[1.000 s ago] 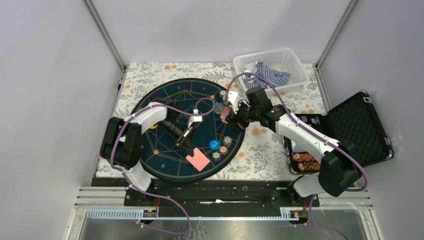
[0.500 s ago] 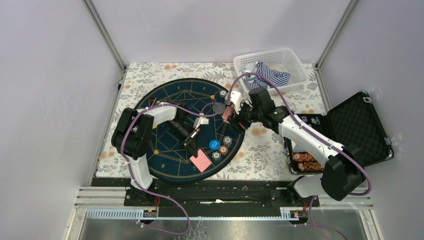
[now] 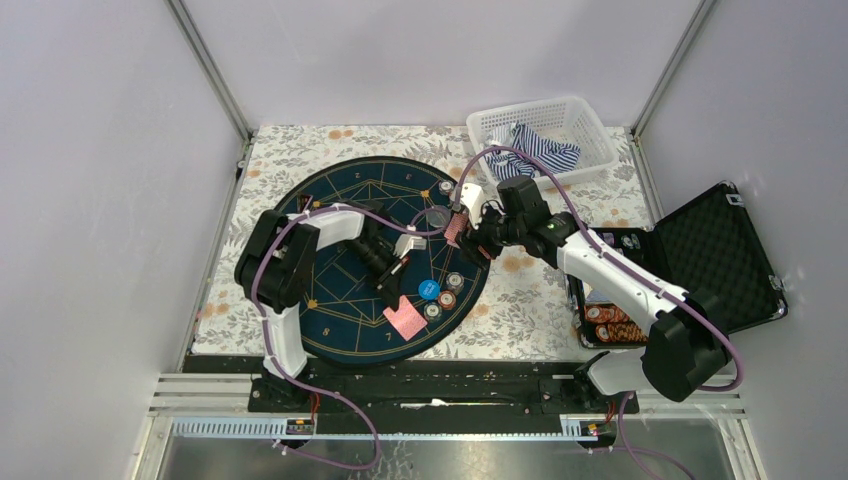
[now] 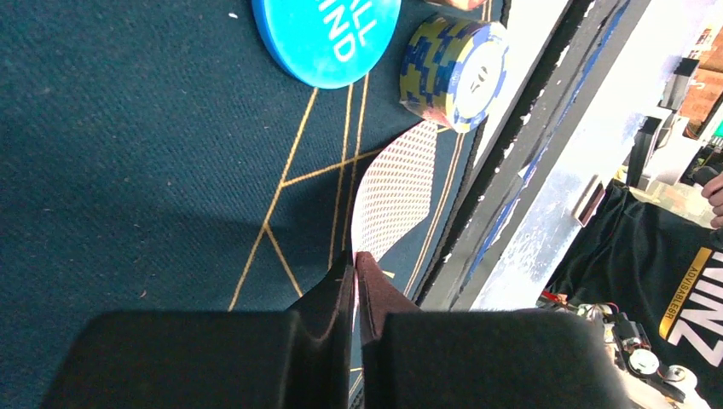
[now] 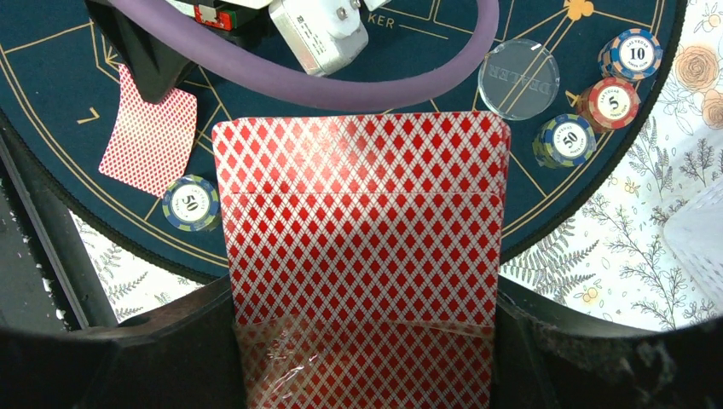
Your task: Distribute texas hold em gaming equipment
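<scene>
Flatness matters: the left hand point(image 4: 355, 260), pinched shut on a card point(image 4: 396, 187) lying on the mat point(image 4: 128, 128) toward the near edge of the worktop point(image 3: 540, 300), should let go low, while the right hand point(image 3: 470, 232) clamps the deck point(image 5: 362, 221).

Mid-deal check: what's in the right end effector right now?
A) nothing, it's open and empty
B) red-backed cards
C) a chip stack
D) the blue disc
B: the right wrist view shows the right end effector gripping red-backed cards over the navy mat, while the chip stacks and blue disc lie on the mat. The left end effector pinches a single card.
</scene>
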{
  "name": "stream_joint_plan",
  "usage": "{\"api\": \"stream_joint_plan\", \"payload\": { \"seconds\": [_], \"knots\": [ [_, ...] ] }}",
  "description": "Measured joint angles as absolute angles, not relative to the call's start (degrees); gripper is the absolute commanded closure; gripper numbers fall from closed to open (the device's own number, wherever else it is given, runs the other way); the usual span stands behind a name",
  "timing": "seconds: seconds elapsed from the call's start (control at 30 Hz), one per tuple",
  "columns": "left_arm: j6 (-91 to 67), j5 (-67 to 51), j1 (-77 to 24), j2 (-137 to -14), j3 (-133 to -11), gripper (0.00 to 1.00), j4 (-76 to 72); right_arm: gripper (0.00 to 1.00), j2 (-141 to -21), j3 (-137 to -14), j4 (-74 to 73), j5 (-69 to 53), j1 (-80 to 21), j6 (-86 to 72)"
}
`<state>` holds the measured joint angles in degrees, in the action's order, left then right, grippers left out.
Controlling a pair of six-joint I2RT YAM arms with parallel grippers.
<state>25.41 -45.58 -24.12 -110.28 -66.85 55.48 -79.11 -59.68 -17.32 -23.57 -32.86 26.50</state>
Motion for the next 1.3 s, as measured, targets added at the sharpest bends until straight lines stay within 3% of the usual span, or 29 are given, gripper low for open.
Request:
{"api": "stream_joint_plan", "payload": {
  "seconds": [0.13, 0.27, 0.37, 0.53, 0.97, 1.07, 1.3],
  "knots": [
    [25.0, -44.5, -24.5, -110.5, -66.8, 0.75, 54.9, 0.98, -79.1, -59.6, -17.3, -23.6, -32.8, 26.5],
    [24.4, -43.8, -24.9, -110.4, -66.8, 0.48, 54.0, 0.98, -79.1, -59.5, -17.3, -23.7, -32.8, 26.5],
    [23.1, -43.4, -24.9, -109.5, -66.8, 0.37, 54.2, 0.98, -79.1, -59.5, -17.3, -23.7, -32.8, 26.5],
    [21.1, -38.5, -24.8, -103.5, -66.8, 0.02, 53.0, 0.97, -79.1, -59.5, -17.3, -23.8, -32.8, 26.5],
    [7.0, -23.4, -20.4, -76.1, -65.3, 0.01, 38.4, 0.96, -79.1, -59.6, -17.8, -26.8, -32.8, 26.5],
    [3.8, -24.1, -19.5, -72.3, -65.4, 0.01, 36.0, 0.96, -79.1, -59.7, -17.9, -27.5, -32.8, 26.6],
    [-3.9, -36.9, -19.6, -75.8, -66.6, 0.01, 32.9, 0.96, -79.8, -60.3, -18.2, -28.3, -33.5, 27.2]
  ]
}}
